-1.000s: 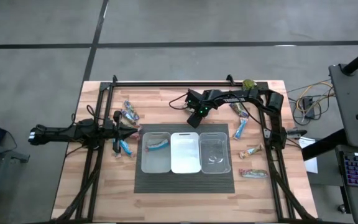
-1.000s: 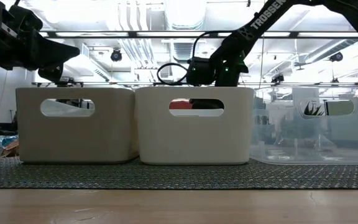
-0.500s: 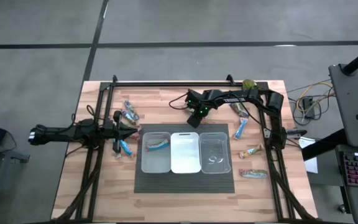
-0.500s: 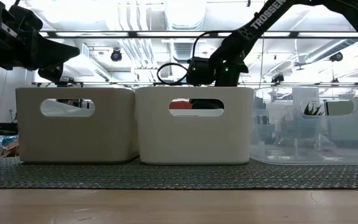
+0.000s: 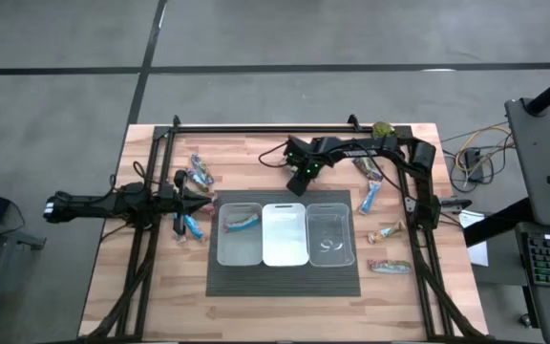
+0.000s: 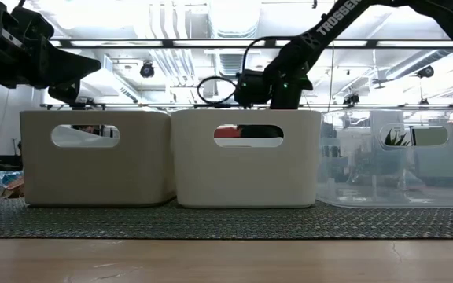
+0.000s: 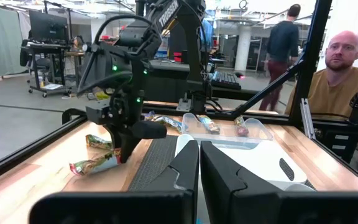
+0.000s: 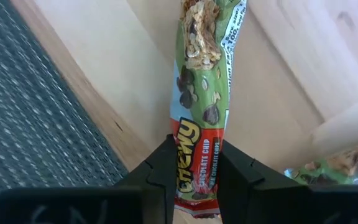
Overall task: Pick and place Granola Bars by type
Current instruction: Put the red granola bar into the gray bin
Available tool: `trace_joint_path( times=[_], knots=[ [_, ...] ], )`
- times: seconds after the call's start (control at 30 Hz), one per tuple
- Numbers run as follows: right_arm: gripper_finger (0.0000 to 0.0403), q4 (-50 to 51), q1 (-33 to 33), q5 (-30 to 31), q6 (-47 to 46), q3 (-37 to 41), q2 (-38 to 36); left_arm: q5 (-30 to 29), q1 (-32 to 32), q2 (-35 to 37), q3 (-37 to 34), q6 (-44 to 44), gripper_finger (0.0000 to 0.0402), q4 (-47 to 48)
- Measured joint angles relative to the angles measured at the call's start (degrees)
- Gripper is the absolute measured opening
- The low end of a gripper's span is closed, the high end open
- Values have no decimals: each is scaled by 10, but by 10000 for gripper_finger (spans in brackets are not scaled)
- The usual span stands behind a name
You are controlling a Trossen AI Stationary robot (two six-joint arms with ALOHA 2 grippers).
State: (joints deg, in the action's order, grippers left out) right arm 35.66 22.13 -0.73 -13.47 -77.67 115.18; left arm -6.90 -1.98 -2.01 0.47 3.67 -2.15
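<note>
My right gripper [image 5: 299,182] hangs over the wood just past the middle bin's far wall, shut on a granola bar [image 8: 202,93] with a green and red wrapper. My left gripper [image 5: 201,202] waits at the left bin's left side, shut and empty; its fingers [image 7: 185,171] point across the bins. A blue bar [image 5: 241,220] lies flat in the left bin. More bars lie flat on the wood: several near the far left [image 5: 199,173], a blue one [image 5: 194,227] beside the left gripper, and several on the right [image 5: 370,199]. My right gripper pinches the green and red bar by one end [image 8: 194,169] between its two fingers, coming from above and pointing down. The bar runs on past the fingertips along their line. In the left wrist view it slants out low over the wood [image 7: 95,163]; whether its free end touches I cannot tell.
Three bins stand side by side on a dark mat [image 5: 285,279]: left [image 5: 222,250], middle [image 5: 285,260] and a clear right one [image 5: 348,250]. A green plant-like object [image 5: 382,128] sits at the far right corner. People show beyond the table [image 7: 344,74]. Frame rails run along both sides.
My right gripper has risen a little behind the middle bin. The red that showed through that bin's handle slot in the low view still shows there.
</note>
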Motion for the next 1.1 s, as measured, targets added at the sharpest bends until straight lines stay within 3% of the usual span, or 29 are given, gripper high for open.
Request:
trace_joint_path(
  times=[0.6, 1.1],
  knots=[
    [67, 22, 0, -15, 4, -50, -5, 0, 0, 0, 0, 0, 0, 0],
    [66, 26, -9, -48, 7, -99, -74, 0, 0, 0, 0, 0, 0, 0]
  ],
)
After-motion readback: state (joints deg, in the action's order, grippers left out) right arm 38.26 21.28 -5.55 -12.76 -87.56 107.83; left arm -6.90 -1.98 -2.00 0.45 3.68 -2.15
